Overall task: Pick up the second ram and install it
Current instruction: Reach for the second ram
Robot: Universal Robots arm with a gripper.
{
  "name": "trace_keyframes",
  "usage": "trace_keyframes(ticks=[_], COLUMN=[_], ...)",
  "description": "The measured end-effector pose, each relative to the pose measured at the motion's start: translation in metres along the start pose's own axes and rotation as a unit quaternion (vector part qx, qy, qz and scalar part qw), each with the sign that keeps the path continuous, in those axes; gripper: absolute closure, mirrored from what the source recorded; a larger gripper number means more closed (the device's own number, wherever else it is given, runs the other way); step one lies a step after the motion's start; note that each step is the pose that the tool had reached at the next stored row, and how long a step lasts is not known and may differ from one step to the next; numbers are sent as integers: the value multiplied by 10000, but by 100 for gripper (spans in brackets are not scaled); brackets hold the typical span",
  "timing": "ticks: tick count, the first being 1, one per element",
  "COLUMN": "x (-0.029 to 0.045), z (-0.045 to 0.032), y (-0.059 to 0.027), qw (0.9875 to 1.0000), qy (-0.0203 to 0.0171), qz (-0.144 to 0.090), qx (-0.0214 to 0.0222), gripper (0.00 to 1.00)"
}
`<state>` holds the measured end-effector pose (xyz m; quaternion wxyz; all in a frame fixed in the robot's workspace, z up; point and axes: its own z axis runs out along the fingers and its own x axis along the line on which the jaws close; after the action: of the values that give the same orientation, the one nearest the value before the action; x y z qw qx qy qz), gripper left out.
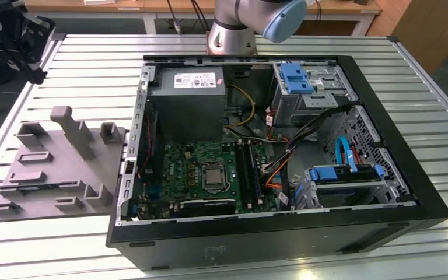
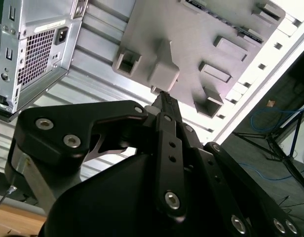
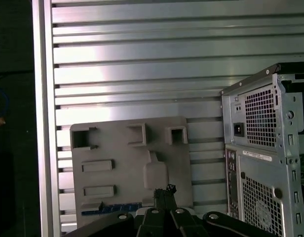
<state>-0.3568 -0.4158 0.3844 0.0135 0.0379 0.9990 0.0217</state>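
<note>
On the slatted surface (image 1: pixel 76 64) in the exterior view, an open case (image 1: pixel 286 233) is lying just beside a grey tray (image 1: pixel 53 169), with bare slats running around both. In the first wrist view, the ram (image 3: pixel 111 209) is showing as a thin blue strip lying along one tray edge. The tool (image 3: pixel 165 190) is hanging above it, fingertips pressing together and gripping nothing. In the second wrist view, the tool is hovering over the tray, apart from the case's rear.

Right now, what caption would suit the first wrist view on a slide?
Shut jaws over a grey tray bearing the second ram, computer case alongside.
</note>
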Motion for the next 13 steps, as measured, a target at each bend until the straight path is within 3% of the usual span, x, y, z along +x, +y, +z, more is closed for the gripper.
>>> trace_keyframes(ticks=[13], x=[57], z=[64], y=[-147], qw=[10000], qy=[0], qz=[0], qx=[0], gripper=[89])
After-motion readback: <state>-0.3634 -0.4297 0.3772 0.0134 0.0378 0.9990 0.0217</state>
